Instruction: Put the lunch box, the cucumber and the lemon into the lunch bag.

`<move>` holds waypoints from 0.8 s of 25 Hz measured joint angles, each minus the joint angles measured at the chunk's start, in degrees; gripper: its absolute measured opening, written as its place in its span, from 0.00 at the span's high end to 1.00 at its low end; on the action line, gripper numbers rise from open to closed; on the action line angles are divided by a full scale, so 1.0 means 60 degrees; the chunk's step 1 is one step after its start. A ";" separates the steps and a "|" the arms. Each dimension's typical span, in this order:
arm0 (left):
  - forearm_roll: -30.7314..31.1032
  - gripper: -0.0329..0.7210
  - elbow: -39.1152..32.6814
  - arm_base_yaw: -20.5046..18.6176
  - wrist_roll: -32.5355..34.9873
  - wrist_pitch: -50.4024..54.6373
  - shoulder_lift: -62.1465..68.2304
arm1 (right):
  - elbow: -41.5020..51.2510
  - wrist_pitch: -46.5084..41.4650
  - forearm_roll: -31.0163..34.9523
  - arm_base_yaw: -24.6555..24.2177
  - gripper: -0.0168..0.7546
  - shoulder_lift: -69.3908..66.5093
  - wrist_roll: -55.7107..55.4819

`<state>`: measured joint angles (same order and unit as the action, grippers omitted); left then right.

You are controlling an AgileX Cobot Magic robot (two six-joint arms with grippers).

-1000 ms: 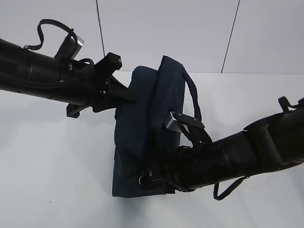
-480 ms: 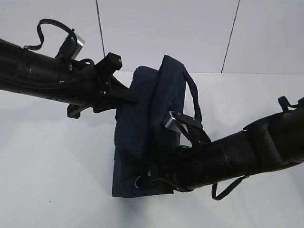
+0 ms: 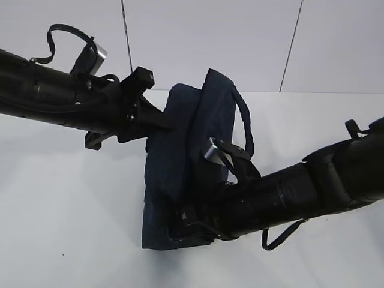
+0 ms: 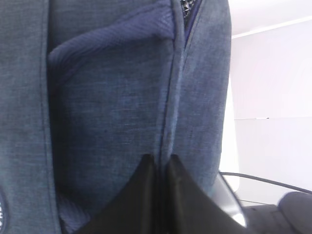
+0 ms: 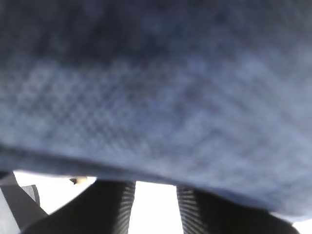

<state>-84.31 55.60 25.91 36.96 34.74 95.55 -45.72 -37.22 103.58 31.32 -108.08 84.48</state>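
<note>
The lunch bag (image 3: 180,168) stands upright on the white table (image 3: 66,198). My left gripper (image 4: 161,168) is pinched tight on a fabric seam high on the bag's side, I judge to steady it. My right gripper (image 5: 153,195) sits at the bag's lower front corner with a gap between its 2 fingers, fabric blurred above; whether it grips anything I cannot tell.
</note>
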 joint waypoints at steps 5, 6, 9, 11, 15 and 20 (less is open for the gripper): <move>0.0000 0.95 -0.0016 0.0000 0.0000 0.0004 0.0000 | 0.0000 -0.0106 0.0000 0.0000 0.66 -0.0306 0.0000; 0.0000 0.95 -0.0016 0.0000 0.0000 0.0004 0.0000 | -0.0021 -0.0123 0.0000 0.0000 0.66 -0.0307 0.0000; 0.0000 0.95 -0.0016 0.0000 0.0000 0.0004 0.0000 | -0.0056 -0.0144 0.0000 0.0000 0.66 -0.0321 -0.0017; 0.0000 0.95 -0.0016 0.0000 0.0000 0.0004 0.0000 | -0.0079 -0.0177 0.0000 0.0000 0.66 -0.0321 -0.0017; 0.0000 0.95 -0.0016 0.0000 0.0000 0.0004 0.0000 | -0.0079 -0.0177 0.0000 0.0000 0.66 -0.0321 -0.0017; 0.0000 0.95 -0.0016 0.0000 0.0000 0.0004 0.0000 | -0.0079 -0.0177 0.0000 0.0000 0.78 -0.0321 -0.0017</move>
<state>-84.31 55.51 25.91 36.96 34.77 95.55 -46.19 -38.28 103.58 31.32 -110.01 84.38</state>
